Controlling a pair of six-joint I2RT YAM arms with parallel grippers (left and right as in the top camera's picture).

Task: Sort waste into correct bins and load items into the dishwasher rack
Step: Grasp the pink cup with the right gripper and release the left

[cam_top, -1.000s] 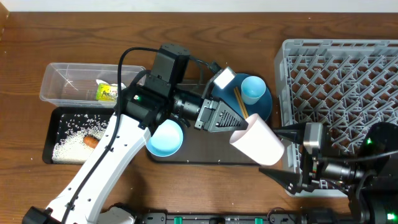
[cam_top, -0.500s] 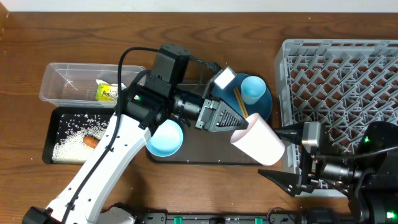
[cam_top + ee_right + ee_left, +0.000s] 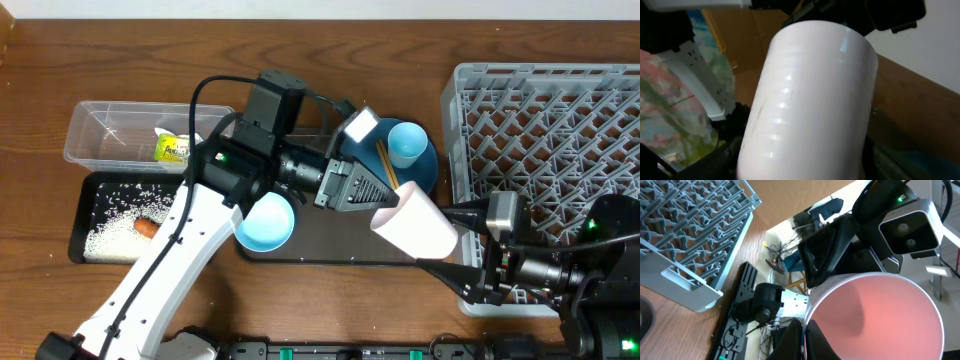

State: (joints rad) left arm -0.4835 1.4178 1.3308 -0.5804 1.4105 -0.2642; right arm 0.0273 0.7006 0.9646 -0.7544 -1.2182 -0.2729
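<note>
Right jaws narrower (lower one), nearing cup (image 3: 417,230)

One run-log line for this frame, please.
phase: cup handover | left jaws: shut on pinkish-white cup | right jaws: astride cup, grip unclear
</note>
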